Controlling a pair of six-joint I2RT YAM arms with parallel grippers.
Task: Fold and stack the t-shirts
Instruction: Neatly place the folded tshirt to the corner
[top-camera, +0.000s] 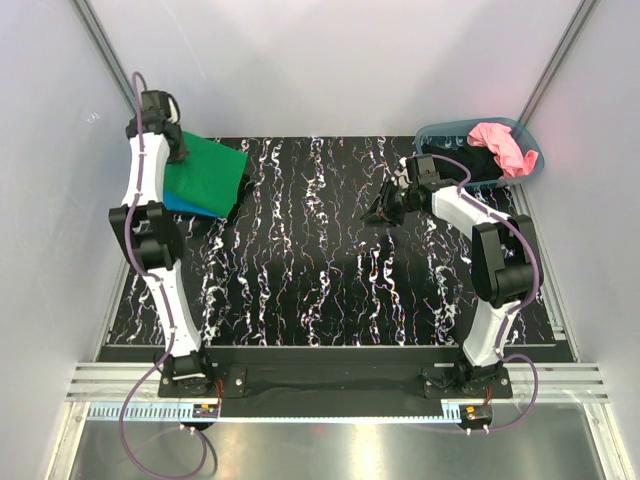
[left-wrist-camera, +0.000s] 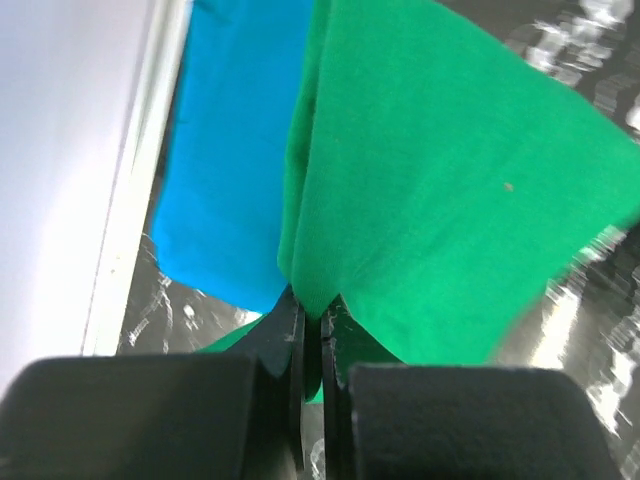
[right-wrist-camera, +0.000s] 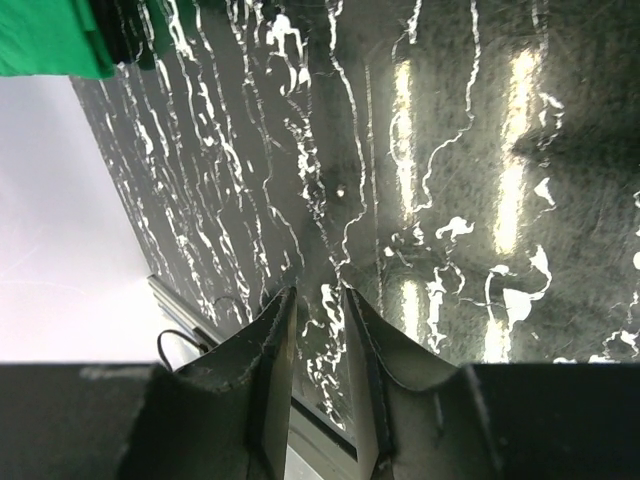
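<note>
Operator, your left gripper is clenching the edge of the green t-shirt, which is lying over the teal t-shirt at the table's far-left corner. Your right gripper is hovering half-open and empty near the basket.

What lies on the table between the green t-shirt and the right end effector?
Nothing lies there. In the top external view, only a bare stretch of the black marbled table separates the green t-shirt from the right end effector.
</note>
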